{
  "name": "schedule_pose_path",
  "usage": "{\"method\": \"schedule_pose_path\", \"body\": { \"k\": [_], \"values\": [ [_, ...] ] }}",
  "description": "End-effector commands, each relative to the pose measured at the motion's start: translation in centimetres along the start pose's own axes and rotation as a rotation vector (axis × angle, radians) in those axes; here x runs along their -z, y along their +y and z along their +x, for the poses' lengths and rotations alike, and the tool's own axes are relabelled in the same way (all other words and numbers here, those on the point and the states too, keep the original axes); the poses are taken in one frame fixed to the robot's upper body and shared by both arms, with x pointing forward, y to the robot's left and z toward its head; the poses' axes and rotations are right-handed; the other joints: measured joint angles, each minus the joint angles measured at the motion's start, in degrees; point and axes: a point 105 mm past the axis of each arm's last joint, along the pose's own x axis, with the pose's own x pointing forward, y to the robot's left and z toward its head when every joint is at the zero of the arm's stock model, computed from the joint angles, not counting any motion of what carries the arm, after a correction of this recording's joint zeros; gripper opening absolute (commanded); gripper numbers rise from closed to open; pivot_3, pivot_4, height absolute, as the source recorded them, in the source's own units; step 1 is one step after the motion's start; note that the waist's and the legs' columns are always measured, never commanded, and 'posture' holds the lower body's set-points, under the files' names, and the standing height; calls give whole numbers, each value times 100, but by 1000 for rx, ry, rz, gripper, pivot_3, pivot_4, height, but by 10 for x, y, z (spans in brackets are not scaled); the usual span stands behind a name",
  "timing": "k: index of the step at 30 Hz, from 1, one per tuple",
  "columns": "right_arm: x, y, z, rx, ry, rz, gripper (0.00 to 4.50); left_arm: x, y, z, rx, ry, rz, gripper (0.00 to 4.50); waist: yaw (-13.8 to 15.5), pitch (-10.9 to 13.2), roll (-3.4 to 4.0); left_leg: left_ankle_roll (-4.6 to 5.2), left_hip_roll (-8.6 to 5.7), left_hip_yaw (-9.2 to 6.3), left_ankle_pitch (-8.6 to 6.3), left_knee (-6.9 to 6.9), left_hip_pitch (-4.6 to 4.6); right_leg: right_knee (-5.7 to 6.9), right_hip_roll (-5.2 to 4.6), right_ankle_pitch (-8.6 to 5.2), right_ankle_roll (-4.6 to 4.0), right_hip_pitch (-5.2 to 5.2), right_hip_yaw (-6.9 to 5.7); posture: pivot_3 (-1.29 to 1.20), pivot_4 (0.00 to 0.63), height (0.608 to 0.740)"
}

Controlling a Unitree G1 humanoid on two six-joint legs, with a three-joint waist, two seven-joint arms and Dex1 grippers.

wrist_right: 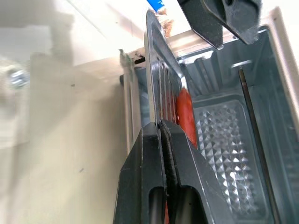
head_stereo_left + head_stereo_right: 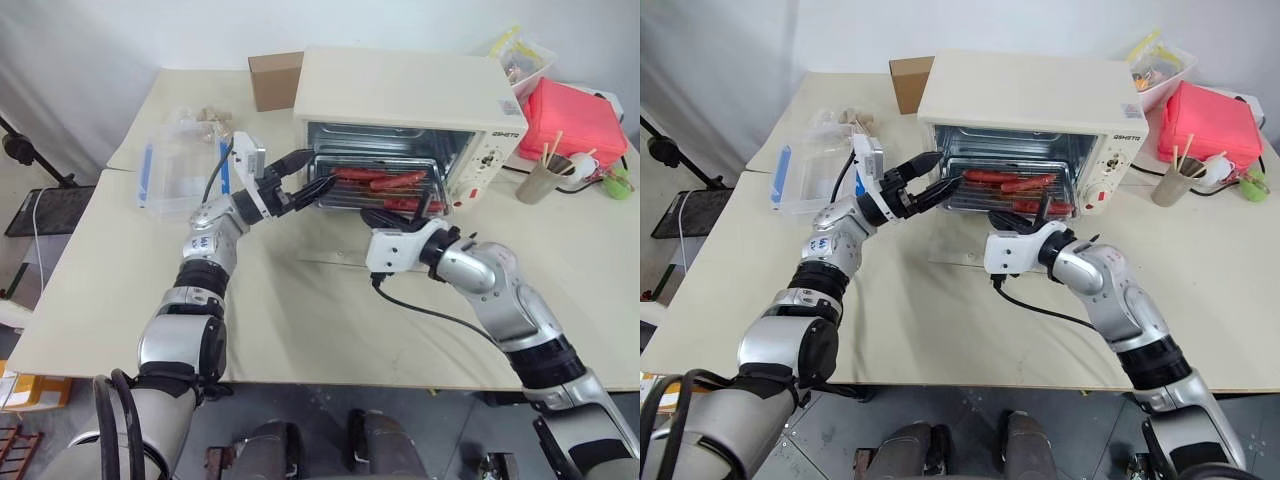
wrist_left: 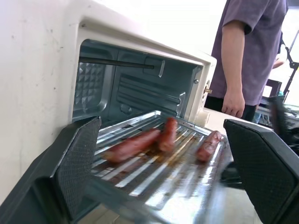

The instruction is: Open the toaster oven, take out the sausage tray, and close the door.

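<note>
The cream-white toaster oven [image 2: 400, 90] stands at the back of the table. Its door [image 2: 322, 242] is folded down flat in front of it. The sausage tray [image 2: 372, 196], shiny metal with three red-brown sausages [image 3: 163, 135], sticks partly out of the oven mouth. My right gripper [image 2: 383, 216] is shut on the tray's front edge; the right wrist view shows the thin rim pinched between its fingers [image 1: 154, 154]. At the tray's left front corner my left gripper [image 2: 315, 170] stands wide open, not touching the tray.
A brown cardboard box [image 2: 275, 78] sits left of the oven, and a clear plastic box with blue clips [image 2: 180, 170] lies further left. To the oven's right are a red pouch [image 2: 570, 120] and a cup of sticks [image 2: 540, 180]. A person [image 3: 247, 51] stands beyond the table.
</note>
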Motion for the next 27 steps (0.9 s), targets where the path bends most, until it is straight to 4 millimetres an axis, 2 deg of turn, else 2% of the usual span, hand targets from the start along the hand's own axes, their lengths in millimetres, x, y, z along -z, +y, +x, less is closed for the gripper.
{"method": "schedule_pose_path", "body": {
  "k": [1,6,11,15,17,20,25,27],
  "values": [
    [-3,-12,-14,29,-4,-41,24,-8,4,-15,-16,-22,-26,4500,0,0,0,0,0,-1,0,-1,0,1,0,0,0,0,0,0,150,740],
    [-6,-5,-17,9,-10,-43,24,-6,3,-28,-19,-4,-90,4500,-2,1,-2,0,1,-3,0,-1,-1,-1,-1,0,0,0,2,0,150,740],
    [-9,10,-17,-17,-23,-30,24,-4,-1,-50,-43,45,-228,4500,-5,1,-2,-1,1,-8,0,0,1,-2,-4,0,0,5,21,0,150,740],
    [-7,16,-17,-24,-18,6,24,-5,-9,-52,-30,50,-227,4500,14,1,-2,-2,1,-10,1,1,2,0,-5,0,0,7,33,0,150,740],
    [-10,15,-17,-4,-21,85,24,-6,-11,-52,-23,51,-207,4500,31,0,-4,-3,0,-12,1,5,2,-1,-5,0,0,10,34,0,150,740],
    [-9,19,-16,-12,-3,112,557,-8,-17,-51,10,53,-184,4500,50,0,-4,-3,1,-13,2,7,3,0,-5,0,0,12,35,0,150,740],
    [8,19,-9,-18,75,39,2210,-9,-21,-51,19,48,-172,4500,91,0,-4,-3,-1,-11,2,7,5,0,-2,0,0,12,37,0,150,740],
    [11,17,-4,-2,90,28,2210,-8,-23,-51,20,47,-173,4500,102,0,-4,-4,-1,-10,2,7,5,1,-1,0,0,12,37,0,150,740]
  ]
}}
